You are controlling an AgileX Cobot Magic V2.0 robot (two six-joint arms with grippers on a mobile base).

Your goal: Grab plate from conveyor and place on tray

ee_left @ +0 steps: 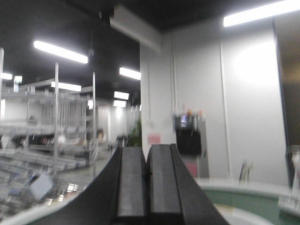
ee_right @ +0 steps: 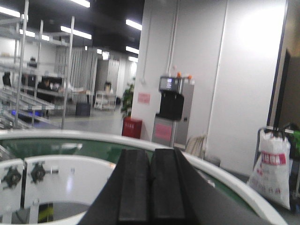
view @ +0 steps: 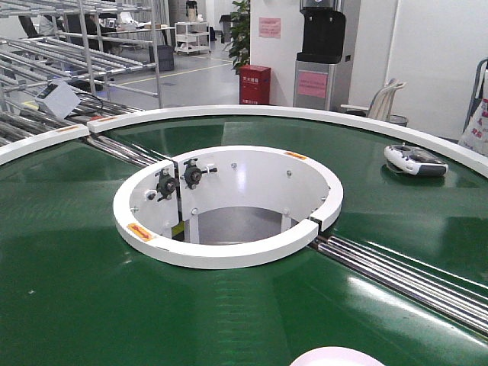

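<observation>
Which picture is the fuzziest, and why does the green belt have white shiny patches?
Left wrist view is the fuzziest: the shelves are smeared behind the left gripper. Right wrist view is only slightly soft, and the right gripper looks very dark. Front view is sharp; the patches on the conveyor are probably lamp glare on its glossy belt.

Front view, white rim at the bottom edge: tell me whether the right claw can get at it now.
Likely not yet. Nothing crowds the white rim on the belt, but the right claw is shut and aimed off across the belt, not down.
</observation>
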